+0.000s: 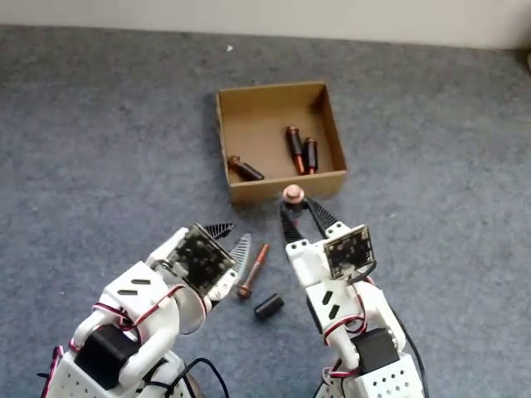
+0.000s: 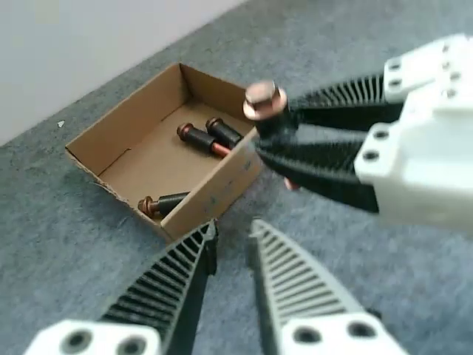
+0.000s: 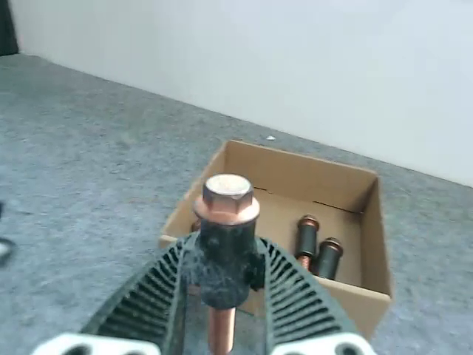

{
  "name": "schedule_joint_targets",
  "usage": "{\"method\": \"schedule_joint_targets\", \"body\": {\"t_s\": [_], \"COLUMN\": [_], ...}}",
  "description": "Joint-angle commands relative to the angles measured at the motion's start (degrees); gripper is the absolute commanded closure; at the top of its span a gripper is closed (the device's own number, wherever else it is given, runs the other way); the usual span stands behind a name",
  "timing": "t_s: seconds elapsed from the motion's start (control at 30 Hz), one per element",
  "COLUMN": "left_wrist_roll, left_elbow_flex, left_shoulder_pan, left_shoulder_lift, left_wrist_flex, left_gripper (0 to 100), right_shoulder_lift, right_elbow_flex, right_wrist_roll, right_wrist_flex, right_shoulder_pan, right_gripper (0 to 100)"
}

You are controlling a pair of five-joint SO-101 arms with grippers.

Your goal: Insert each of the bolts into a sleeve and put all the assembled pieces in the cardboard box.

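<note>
**Right arm.** It is extended forward toward the open brown cardboard box [image 1: 257,191]. The right gripper [image 1: 296,206] sits level with the box's near wall and just outside it. Its fingers are clamped on a black cylindrical sleeve [image 3: 222,266], one ribbed finger on each side of the sleeve body. The sleeve carries a copper-coloured flanged hex bolt [image 3: 227,198].

**Held assembly.** It stands roughly upright with its long axis near vertical. The head is uppermost and the shank end protrudes below the sleeve. In the high view the head lies just in front of the near wall, not over the box interior.

**Left arm.** It is folded lower and angled toward the centre. The left gripper [image 1: 231,239] is over the grey carpet [image 1: 99,124], short of the box. Its fingers are parted by a narrow gap and there is nothing between them.

**Loose parts.** A loose copper bolt [image 1: 253,269] lies flat on the carpet between the two arms. It lies diagonally, head toward the arm bases and tip toward the box. A loose short black sleeve [image 1: 268,306] lies on its side just beside that head, with a small gap between them.

**Box contents.** Three assembled pieces lie flat on the box floor.
- The first boxed piece [image 1: 294,148] and the second boxed piece [image 1: 310,155] lie side by side toward the right wall. Their long axes run from near wall to far wall.
- The third boxed piece [image 1: 246,169] lies diagonally by the near left corner, head toward the left wall.
</note>
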Motion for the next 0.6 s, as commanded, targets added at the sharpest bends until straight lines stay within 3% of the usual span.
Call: {"method": "schedule_joint_targets", "body": {"t_s": [0.0,0.3,0.43,0.57], "left_wrist_roll": [-3.43,-3.34,-1.49,0.18], "left_elbow_flex": [0.75,9.63,14.64,15.52], "left_shoulder_pan": [-4.88,-23.78,-26.51,-31.78], "left_shoulder_lift": [-0.40,-0.40,-0.48,-0.48], "left_wrist_flex": [0.35,-0.18,-3.25,-3.60], "left_gripper": [99,99,99,99], "right_shoulder_lift": [-0.48,-0.22,3.91,18.68], "right_elbow_flex": [3.82,-12.26,-20.26,-30.20], "right_wrist_roll": [-2.64,-6.15,-6.59,-9.05], "right_wrist_flex": [2.42,22.29,23.43,21.05], "right_shoulder_pan": [1.36,3.21,2.95,2.86], "right_gripper": [99.3,99.3,99.3,99.3]}}
